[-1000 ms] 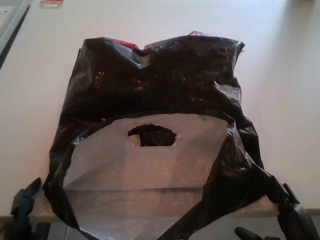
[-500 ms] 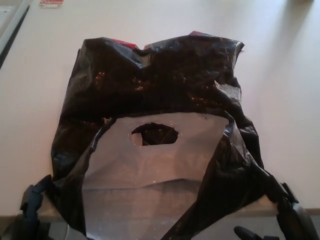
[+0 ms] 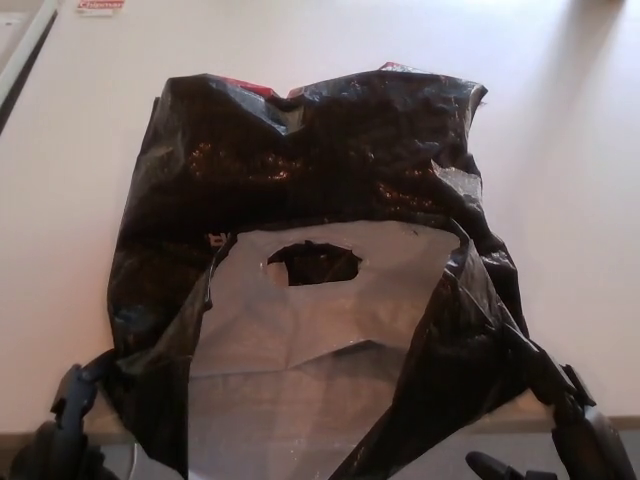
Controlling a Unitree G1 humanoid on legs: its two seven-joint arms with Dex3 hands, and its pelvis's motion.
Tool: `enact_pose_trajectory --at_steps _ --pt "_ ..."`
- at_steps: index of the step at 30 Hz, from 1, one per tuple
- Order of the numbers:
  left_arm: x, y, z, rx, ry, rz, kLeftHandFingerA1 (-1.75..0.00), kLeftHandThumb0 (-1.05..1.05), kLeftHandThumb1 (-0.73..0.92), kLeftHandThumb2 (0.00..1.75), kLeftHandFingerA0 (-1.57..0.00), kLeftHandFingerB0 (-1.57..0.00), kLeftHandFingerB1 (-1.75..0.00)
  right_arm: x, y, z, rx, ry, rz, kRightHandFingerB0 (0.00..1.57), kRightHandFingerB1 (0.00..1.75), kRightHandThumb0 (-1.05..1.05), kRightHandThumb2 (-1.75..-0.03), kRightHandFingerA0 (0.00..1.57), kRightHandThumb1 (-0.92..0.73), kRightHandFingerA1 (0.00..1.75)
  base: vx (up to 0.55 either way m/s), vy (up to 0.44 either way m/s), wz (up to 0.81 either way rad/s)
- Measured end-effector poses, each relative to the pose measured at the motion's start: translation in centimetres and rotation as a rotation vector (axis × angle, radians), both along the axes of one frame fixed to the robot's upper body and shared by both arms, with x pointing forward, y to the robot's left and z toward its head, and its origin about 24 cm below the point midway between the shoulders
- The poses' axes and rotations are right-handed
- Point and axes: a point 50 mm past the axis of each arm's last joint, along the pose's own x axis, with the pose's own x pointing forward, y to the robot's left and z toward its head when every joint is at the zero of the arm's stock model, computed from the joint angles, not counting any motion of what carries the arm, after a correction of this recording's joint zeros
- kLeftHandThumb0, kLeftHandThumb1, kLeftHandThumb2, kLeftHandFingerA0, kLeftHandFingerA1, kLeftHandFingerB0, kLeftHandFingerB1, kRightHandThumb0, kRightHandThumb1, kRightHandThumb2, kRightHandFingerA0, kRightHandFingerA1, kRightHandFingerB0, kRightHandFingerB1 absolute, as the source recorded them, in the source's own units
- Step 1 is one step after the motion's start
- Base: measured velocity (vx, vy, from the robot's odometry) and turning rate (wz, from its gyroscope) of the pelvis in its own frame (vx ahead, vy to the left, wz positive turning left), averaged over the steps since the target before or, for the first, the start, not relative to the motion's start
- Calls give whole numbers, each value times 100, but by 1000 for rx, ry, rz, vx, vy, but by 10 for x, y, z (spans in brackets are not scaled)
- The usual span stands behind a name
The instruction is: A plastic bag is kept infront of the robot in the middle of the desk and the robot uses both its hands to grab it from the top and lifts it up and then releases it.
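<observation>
At the lower right corner, the right hand (image 3: 585, 440) has its fingers (image 3: 560, 385) pressed into the black film where the bag's edge drapes off toward it, and the taut ridge of plastic running up from there suggests it is pressing on the bag, though the hand itself is still open. The left hand (image 3: 70, 420) sits at the lower left, its dark fingers (image 3: 85, 378) touching the bag's near corner; whether they have closed on the film or only rest against it I cannot tell. Between the two hands lies the black plastic bag (image 3: 330, 160), spread on the middle of the pale desk (image 3: 560, 150), its mouth turned toward the robot so the silvery grey inner face (image 3: 320, 320) with its die-cut handle hole (image 3: 314, 262) shows, and the near edge hangs just over the desk's front. The film looks thin, limp and glossy, so it will probably weigh little, crumple and sag rather than hold shape, and slip unless bunched. The best hold seems to be gathered folds at the mouth on either side of the handle hole, where the layers double. A red scrap (image 3: 260, 90) peeks out at the far edge.
</observation>
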Motion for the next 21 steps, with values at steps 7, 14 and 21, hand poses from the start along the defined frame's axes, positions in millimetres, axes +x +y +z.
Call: enact_pose_trajectory --at_steps 7,14,21 --pt "5 -13 4 -35 -18 -21 -83 -86 29 78 -13 -10 -67 7 8 2 20 -15 -14 13 36 -55 -68 32 -41 44 0 0 0" --pt "12 -39 10 -110 -65 -45 -146 -82 45 92 -127 -114 -133 30 31 8 54 -35 -63 36 46 -52 -77 56 -44 66 0 0 0" --pt "20 -60 13 -189 -92 -66 -168 -77 62 61 -131 -122 -163 46 55 9 147 -20 -161 73 67 -39 -62 70 -59 128 -24 2 -1"
